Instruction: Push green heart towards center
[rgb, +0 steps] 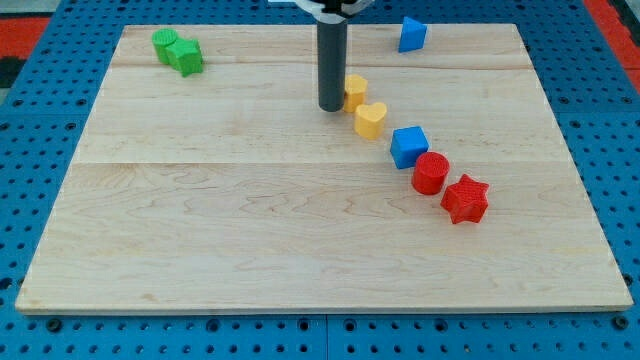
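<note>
Standing upright, my tip (331, 107) touches the yellow block (355, 91).

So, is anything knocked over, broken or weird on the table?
Nothing looks broken or spilled. Two green blocks sit pressed together at the view's top left, far from the middle. My tip rests beside a yellow block, nowhere near the green ones.
</note>
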